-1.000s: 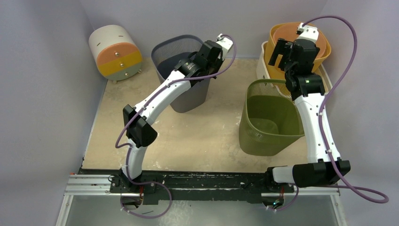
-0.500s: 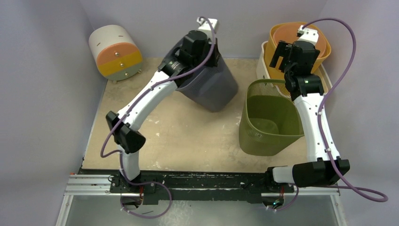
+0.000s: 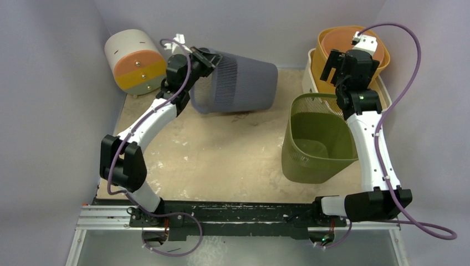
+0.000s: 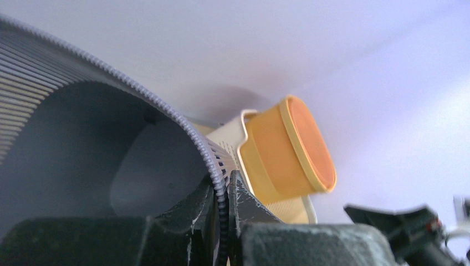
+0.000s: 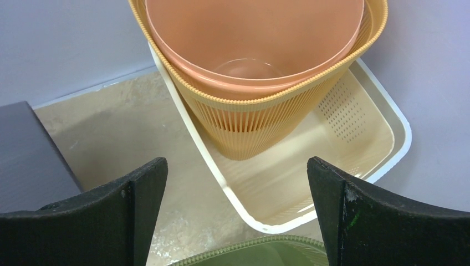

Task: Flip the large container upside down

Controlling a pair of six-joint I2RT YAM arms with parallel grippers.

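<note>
– Beige tabletop [image 3: 221, 160] boxed in by lilac walls [image 3: 249, 22], that's what I have on the overhead feed. What do you need?

– Where is the grey basket [image 3: 244, 83]?

– Up around 11 to 12 o'clock on the table, tipped onto its side, with the mouth toward 9 o'clock and the base toward 3. I can't tell from above whether its lower wall touches the surface or hangs just clear.

– And your left arm [image 3: 147, 119]?

– It reaches from its base at 7 o'clock with the elbow bowed out toward 9. The forearm runs up to 11 and the fingers point toward 3. I have the left gripper [image 4: 223, 194] pinched tight on the basket's ribbed rim, one finger inside the mouth and one outside. The wrist feed looks straight into the grey interior.

– Right side?

– My right arm [image 3: 368, 138] rises from its base at 5 o'clock, and the forearm passes over the green basket [image 3: 316, 141] at 3 o'clock. The right gripper [image 5: 237, 172] gapes wide with nothing between its fingers. Ahead of it is the orange basket [image 5: 260, 122] with a salmon liner [image 5: 249, 33] nested inside, both standing in a cream tray [image 5: 382, 127] at 1 o'clock.

– Anything else?

– A round drawer cabinet [image 3: 136, 61] at 10 o'clock, near the left wrist.
</note>
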